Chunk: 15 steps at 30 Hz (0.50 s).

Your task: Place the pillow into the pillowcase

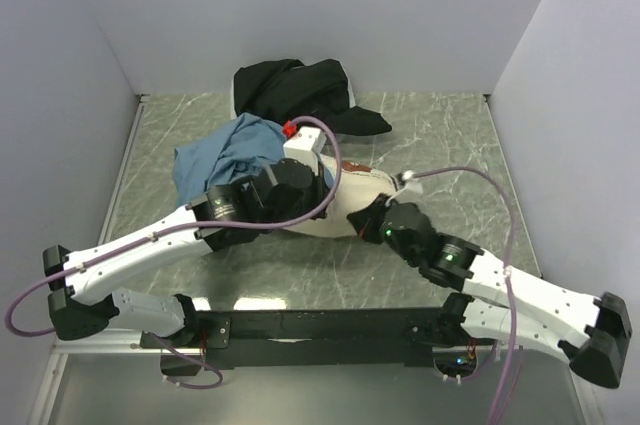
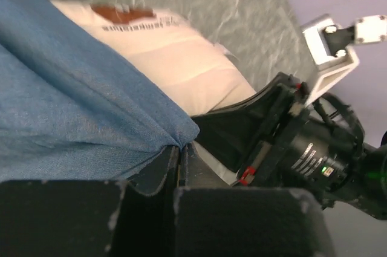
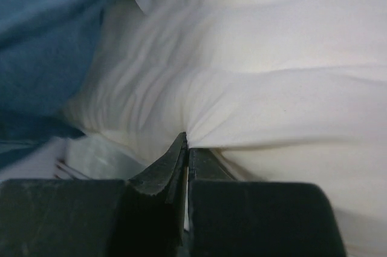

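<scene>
The slate-blue pillowcase (image 1: 222, 157) lies bunched at the middle left of the table, over the left end of the cream pillow (image 1: 358, 193). My left gripper (image 1: 316, 195) is shut on the pillowcase's edge. In the left wrist view the blue fabric (image 2: 72, 100) folds into the closed fingertips (image 2: 181, 147), with the pillow (image 2: 175, 57) and its brown label behind. My right gripper (image 1: 364, 217) is shut on the pillow's near edge. In the right wrist view cream fabric (image 3: 272, 57) puckers into the tips (image 3: 186, 140), and the pillowcase (image 3: 42, 39) shows at the left.
A black cloth (image 1: 300, 90) lies heaped at the back of the table against the wall. Grey walls close in the left, back and right. The right arm's wrist (image 2: 302, 148) sits close beside my left gripper.
</scene>
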Available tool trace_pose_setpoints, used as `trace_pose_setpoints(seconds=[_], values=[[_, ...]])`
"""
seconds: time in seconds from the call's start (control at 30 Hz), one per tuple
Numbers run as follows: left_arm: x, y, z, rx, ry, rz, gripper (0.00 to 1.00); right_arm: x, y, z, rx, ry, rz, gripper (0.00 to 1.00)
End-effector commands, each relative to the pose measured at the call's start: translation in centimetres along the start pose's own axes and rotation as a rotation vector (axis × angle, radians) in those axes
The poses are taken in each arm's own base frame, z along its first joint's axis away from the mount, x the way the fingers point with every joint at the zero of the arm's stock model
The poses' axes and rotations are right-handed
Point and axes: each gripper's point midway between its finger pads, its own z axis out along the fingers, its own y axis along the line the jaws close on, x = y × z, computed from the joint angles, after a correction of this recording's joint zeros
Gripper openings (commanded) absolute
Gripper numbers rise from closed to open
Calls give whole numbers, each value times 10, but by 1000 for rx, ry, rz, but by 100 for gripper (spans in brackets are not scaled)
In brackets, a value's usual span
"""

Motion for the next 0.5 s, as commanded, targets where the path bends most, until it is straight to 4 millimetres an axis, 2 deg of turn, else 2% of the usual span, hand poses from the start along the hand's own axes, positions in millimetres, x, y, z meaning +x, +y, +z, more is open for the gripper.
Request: trace_pose_setpoints(seconds=[0.0, 0.03, 0.07, 0.13, 0.23, 0.27, 0.33, 0.37, 0.4, 0.43, 0.47], values=[[-1, -31, 7, 98, -21, -127, 1, 7, 44, -4, -96, 18, -25, 0], [-1, -24, 7, 61, -19, -113, 1, 12, 49, -9, -96, 33, -56, 0], [-6, -27, 7, 56, -23, -113, 1, -2, 60, -15, -108, -3, -65, 0], [-13, -24, 6, 26, -36, -91, 2, -12, 69, -24, -120, -12, -77, 0], [-34, -34, 3, 59, -51, -91, 5, -51, 103, -50, -205, -61, -59, 0], [-52, -38, 1, 69, -76, -103, 5, -57, 112, -57, -230, -64, -69, 0], [-70, -41, -2, 77, -92, -107, 4, -75, 136, -74, -297, -67, -61, 0], [-89, -42, -5, 84, -112, -119, 4, -78, 143, -76, -318, -65, -72, 0], [-97, -41, -6, 84, -121, -122, 4, -80, 153, -82, -352, -49, -77, 0], [-105, -39, -7, 81, -134, -127, 4, -94, 168, -93, -388, -59, -74, 0], [-117, -33, -4, 76, -149, -140, 5, -94, 175, -92, -398, -46, -90, 0]])
